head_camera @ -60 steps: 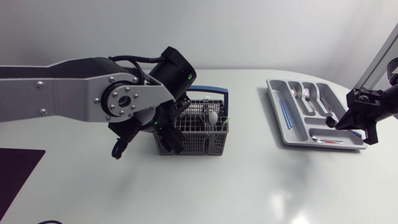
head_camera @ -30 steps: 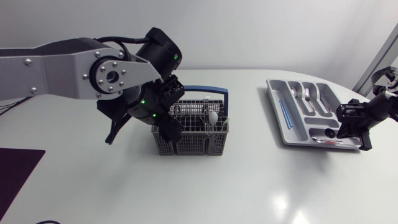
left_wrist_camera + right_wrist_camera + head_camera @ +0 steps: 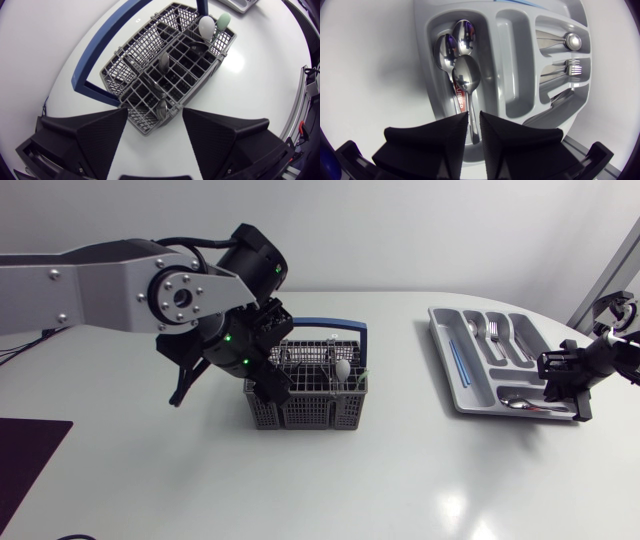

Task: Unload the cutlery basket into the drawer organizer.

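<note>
Head view: the table [image 3: 400, 480] carries the left arm [image 3: 100, 280] over its left half, the cutlery basket [image 3: 310, 395] near the middle toward the back edge, and the drawer organizer [image 3: 455, 385] by the right edge.

Left wrist view: the left pincer [image 3: 154, 131] hangs above the basket's near end, its fingers spread wide and holding nothing. A metal piece [image 3: 161, 107] stands in the cell below the gap, and another [image 3: 163, 61] further in. A white spoon [image 3: 206, 24] and a green spoon [image 3: 223, 21] stand at the far corner.

Right wrist view: the right pincer [image 3: 474, 120] shows only a narrow slit between its fingers. It appears to grip nothing. The top spoon [image 3: 465, 80] lies on two others in the organizer's long compartment, its handle seen through the slit.

Change: over the last second the right pincer has come down to the organizer's front compartment and opened slightly, setting the spoon down there. This suggests one delivery is complete. The left arm has stayed above the basket and has hardly moved in the last half second. Several pieces remain in the basket, so the unloading is unfinished.
</note>
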`<move>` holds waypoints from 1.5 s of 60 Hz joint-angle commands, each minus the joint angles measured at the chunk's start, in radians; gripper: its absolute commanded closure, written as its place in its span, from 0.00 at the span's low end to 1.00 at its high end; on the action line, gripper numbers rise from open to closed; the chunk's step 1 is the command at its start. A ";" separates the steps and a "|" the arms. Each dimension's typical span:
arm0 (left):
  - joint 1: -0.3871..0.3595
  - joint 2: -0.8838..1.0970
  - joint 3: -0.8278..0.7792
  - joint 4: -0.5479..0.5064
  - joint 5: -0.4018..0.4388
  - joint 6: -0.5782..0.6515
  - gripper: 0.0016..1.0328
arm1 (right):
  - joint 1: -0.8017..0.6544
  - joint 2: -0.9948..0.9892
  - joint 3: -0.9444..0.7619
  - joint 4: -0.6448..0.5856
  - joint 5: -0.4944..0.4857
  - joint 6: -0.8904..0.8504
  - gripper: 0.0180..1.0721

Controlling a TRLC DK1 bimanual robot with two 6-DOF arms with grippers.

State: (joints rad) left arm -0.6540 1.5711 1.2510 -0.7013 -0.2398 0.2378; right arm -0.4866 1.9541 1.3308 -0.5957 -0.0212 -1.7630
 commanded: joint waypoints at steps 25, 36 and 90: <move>0.011 0.070 0.013 0.005 0.016 0.015 0.41 | 0.040 -0.222 -0.127 -0.026 -0.126 0.016 0.40; 0.014 0.083 0.014 0.020 0.017 0.012 0.50 | 0.088 -0.333 -0.136 -0.130 -0.197 0.105 0.37; 0.011 0.072 -0.033 0.063 0.017 0.011 0.91 | 0.542 -0.796 -0.363 -0.219 -0.270 0.527 0.36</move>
State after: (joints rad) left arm -0.6361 1.6501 1.2434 -0.6449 -0.2317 0.2371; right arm 0.0345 1.1664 0.9989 -0.8074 -0.2878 -1.2842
